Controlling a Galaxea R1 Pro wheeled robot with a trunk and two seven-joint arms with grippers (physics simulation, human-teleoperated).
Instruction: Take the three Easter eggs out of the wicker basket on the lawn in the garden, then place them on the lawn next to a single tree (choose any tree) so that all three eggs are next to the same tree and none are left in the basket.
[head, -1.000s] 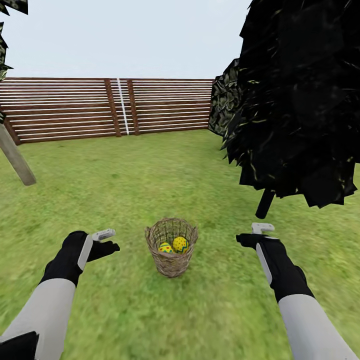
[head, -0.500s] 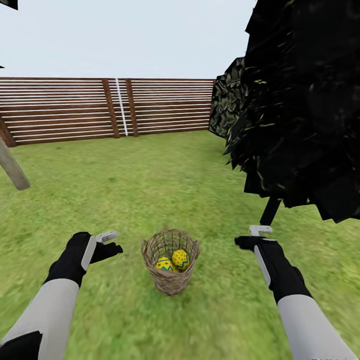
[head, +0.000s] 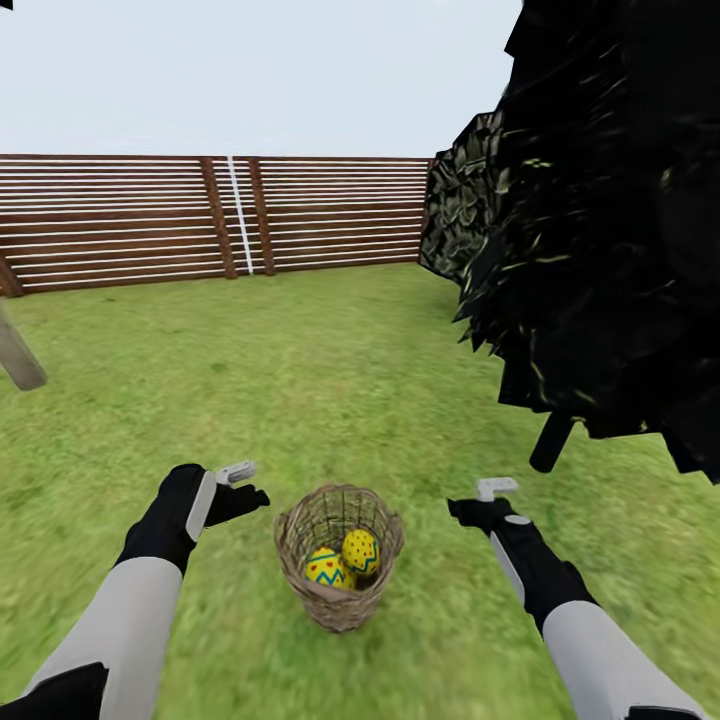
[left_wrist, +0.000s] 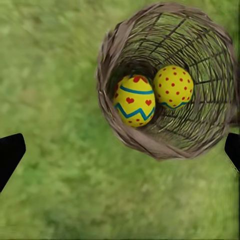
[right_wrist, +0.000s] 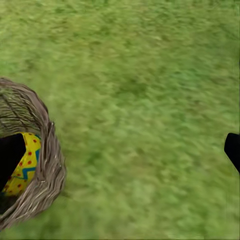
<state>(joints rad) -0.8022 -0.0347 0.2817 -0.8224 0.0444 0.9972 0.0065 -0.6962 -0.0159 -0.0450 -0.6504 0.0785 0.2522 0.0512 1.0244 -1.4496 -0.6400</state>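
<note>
1. Both arms reach forward in head view, white forearms, black wrists.
2. left gripper (head: 243, 481) sits at about 8 o'clock of frame centre, fingers pointing toward 2 o'clock.
3. right gripper (head: 487, 502) sits at about 4 o'clock, pale finger at its tip.
4. Both wrist views show dark fingertips (left_wrist: 10, 152) far apart at the edges, so jaws look spread wide, empty.

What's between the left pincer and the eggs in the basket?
Only the wicker basket's wall. The left pincer hangs beside it with jaws open; the eggs sit low inside, so it must come over the open rim.
</note>
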